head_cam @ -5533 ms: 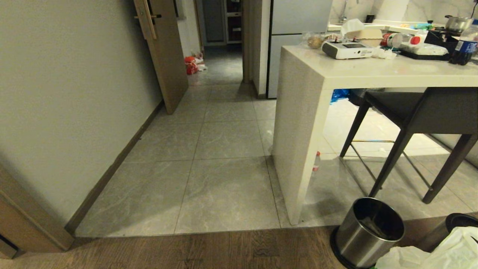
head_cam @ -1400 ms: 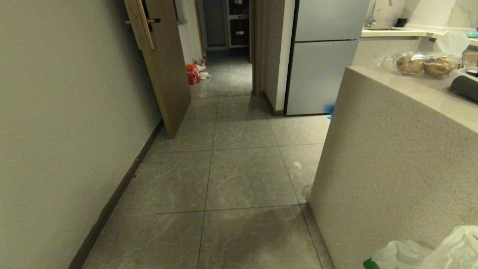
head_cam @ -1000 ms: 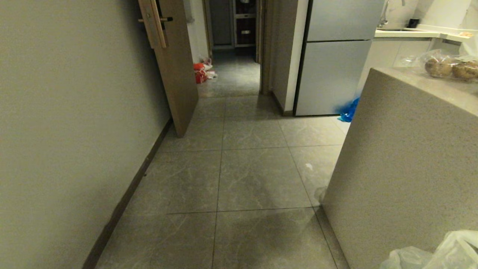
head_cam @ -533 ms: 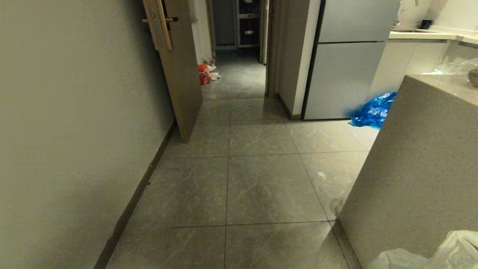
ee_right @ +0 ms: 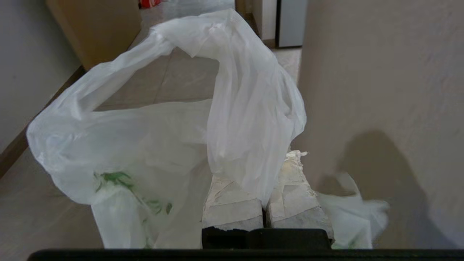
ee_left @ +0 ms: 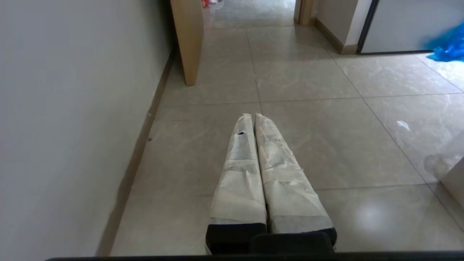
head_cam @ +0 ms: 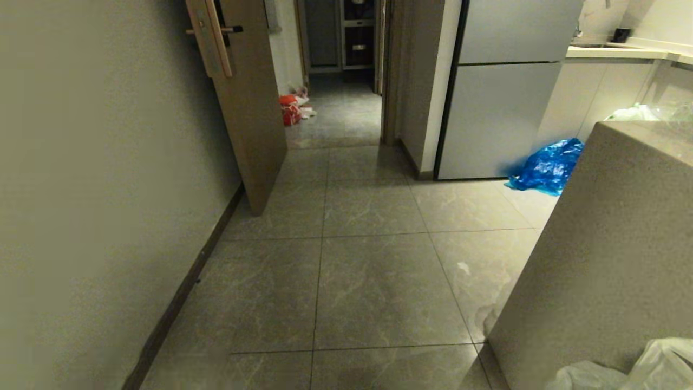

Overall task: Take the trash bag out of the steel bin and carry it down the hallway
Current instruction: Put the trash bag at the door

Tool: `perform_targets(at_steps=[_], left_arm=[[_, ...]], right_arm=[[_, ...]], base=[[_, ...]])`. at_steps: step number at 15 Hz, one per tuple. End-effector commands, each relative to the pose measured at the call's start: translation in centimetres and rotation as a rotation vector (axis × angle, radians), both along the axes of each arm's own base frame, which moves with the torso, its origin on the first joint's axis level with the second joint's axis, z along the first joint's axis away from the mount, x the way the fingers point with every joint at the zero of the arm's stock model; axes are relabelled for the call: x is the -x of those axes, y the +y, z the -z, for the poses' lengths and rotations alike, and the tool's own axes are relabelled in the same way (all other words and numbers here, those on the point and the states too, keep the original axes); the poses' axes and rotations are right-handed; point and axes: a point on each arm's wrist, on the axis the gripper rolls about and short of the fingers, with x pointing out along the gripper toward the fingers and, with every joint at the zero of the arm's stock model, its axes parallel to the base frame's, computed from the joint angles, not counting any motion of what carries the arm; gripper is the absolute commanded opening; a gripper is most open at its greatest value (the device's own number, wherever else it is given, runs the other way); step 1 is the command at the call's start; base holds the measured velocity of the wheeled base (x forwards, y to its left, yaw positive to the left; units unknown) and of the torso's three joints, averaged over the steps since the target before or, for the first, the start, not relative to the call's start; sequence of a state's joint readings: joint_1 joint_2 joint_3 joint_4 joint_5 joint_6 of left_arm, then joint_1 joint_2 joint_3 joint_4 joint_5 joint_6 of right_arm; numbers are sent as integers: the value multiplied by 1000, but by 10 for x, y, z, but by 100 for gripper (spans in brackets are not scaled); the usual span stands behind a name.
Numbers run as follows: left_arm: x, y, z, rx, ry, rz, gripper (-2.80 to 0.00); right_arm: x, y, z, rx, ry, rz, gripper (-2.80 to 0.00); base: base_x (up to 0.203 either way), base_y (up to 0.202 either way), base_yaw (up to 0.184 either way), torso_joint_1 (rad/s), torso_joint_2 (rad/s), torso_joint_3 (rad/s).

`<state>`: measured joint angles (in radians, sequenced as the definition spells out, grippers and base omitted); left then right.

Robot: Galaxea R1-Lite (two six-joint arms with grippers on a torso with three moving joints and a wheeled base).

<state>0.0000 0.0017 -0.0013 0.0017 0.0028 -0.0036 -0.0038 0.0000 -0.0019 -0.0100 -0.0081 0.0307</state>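
Plastic this thin is our main worry. Our right gripper (ee_right: 266,188) has its padded fingers (ee_right: 232,203) pressed together on a fold of the trash bag (ee_right: 152,145), and the rest of the bag balloons loose in front of the wrist, with a scrap trailing off to one side. In the head view only a white corner of the bag (head_cam: 644,365) shows, low on our right. We judge the pinch to be deep, but a jolt or a snag could still pull the film out or tear it at the fingers.

The likeliest snag is the counter (head_cam: 606,260), whose flat side stands just beside the bag on our right. If we drift that way while driving, the billowing plastic could brush its lower corner.

Our left gripper (ee_left: 253,119) is parked low, its fingers closed on nothing, pointing along the hallway (head_cam: 368,292). On that side the open door (head_cam: 249,108) juts out from the wall (head_cam: 97,162) and narrows the way, so steering wide of the counter brings us near the door's edge.

Further on, a blue bag (head_cam: 547,168) lies by the fridge (head_cam: 498,92) and a red bag (head_cam: 291,110) sits beyond the doorway; either could foul the wheels if we stray. The steel bin is not in view.
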Motion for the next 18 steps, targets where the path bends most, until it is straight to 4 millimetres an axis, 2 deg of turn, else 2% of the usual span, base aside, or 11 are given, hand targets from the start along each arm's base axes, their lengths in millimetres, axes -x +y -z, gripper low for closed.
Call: perform_targets(at_steps=[1,18], left_arm=[[0,0,0,1,-2,0,-280],[0,0,0,1,-1,0,-280]], right_arm=[[0,0,0,0,3,0,-280],[0,0,0,0,3,0,-280]], base=[[193,-149,-1,5,5,-3],[189,-8,0,2,3,2]])
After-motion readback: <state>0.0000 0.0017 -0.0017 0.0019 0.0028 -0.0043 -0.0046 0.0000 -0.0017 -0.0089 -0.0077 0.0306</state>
